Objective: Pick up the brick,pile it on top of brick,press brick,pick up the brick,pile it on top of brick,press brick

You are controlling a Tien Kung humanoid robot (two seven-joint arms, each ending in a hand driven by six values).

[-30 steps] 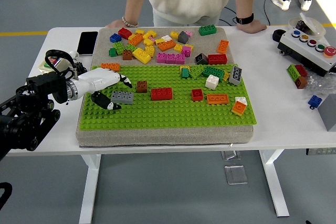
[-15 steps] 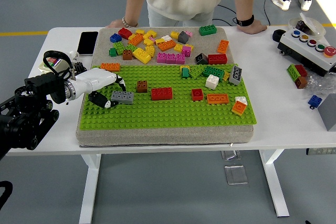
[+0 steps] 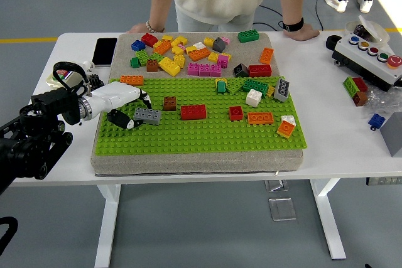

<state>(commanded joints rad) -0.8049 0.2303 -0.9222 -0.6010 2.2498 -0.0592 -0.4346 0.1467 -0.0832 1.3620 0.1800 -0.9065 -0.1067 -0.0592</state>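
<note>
Left hand [image 3: 122,106], white-shelled on a black arm, reaches in from the left over the green baseplate [image 3: 201,133]. Its fingers [image 3: 129,122] are closed around the grey brick [image 3: 146,115], thumb side at the brick's near-left end, other digits curled over its far edge; whether the brick sits on the studs or is lifted just clear of them cannot be told. Brown brick [image 3: 169,103] stands just beside, to the right and slightly farther back; red brick [image 3: 193,112] lies right of that, apart from both. Orange brick [image 3: 132,80] sits at the baseplate's far-left corner, behind the hand. Farther right on the plate: small red brick [image 3: 236,113], flat orange brick [image 3: 260,118], white brick [image 3: 254,97]. A loose heap of mixed bricks [image 3: 188,54] covers the grey mat beyond the plate. Black phone [image 3: 104,51] lies on the white bench [image 3: 339,130] to the left of the mat; button box [image 3: 369,56] at far right. A person stands at the far side, both hands [image 3: 300,32] resting on the bench edge. Right arm out of view.
</note>
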